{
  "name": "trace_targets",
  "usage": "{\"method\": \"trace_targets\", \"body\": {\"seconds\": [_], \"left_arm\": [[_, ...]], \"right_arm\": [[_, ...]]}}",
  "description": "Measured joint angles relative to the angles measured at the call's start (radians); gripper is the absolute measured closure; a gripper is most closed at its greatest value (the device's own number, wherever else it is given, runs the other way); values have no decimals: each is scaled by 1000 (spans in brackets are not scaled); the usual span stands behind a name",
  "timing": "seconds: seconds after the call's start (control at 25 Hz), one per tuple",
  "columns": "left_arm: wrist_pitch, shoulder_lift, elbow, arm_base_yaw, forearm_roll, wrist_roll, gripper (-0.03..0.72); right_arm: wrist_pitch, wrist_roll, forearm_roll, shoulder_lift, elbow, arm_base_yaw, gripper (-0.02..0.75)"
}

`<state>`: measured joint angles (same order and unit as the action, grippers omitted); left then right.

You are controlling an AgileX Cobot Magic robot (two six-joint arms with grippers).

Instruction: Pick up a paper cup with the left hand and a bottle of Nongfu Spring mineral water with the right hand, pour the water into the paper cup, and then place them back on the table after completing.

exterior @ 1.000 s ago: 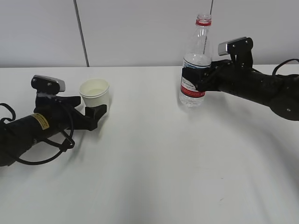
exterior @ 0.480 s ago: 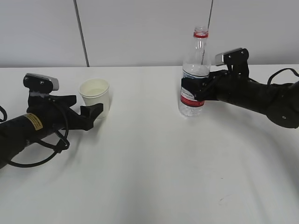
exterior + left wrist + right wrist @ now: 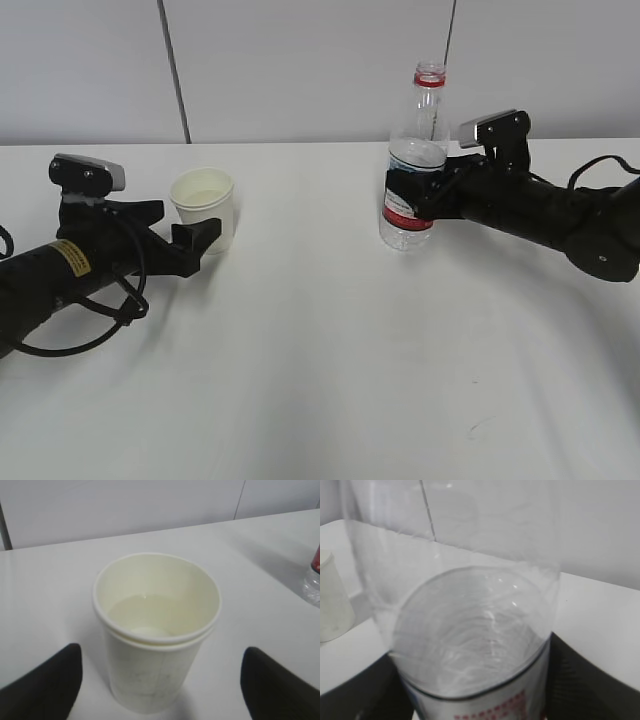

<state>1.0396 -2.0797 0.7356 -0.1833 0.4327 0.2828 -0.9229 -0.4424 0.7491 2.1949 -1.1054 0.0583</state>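
- Your left hand [image 3: 205,238] had its fingers [image 3: 47,682] spread wide on either side of the cup [image 3: 205,208], clear of its wall in the wrist view.
- The cup stood upright on the table [image 3: 320,340], left of centre, with water [image 3: 150,617] in its bottom.
- Your right hand [image 3: 415,193] was clamped on the bottle [image 3: 412,160] at the label, fingers pressed to both sides.
- The bottle was upright and uncapped; its base looked to be on the table, though you couldn't be sure from this angle.
- Bottle and cup stood well apart.
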Motion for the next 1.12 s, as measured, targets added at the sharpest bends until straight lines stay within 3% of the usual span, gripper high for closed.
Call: {"method": "trace_targets", "body": {"seconds": [0.36,0.64,1.12], "left_arm": [[0,0,0,0,0,0,101],[0,0,0,0,0,0,101],[0,0,0,0,1,0,102]], "right_arm": [[-2,0,0,2,0,0,247],[0,0,2,2,0,0,83],[2,1,2,2,2,0,77]]}}
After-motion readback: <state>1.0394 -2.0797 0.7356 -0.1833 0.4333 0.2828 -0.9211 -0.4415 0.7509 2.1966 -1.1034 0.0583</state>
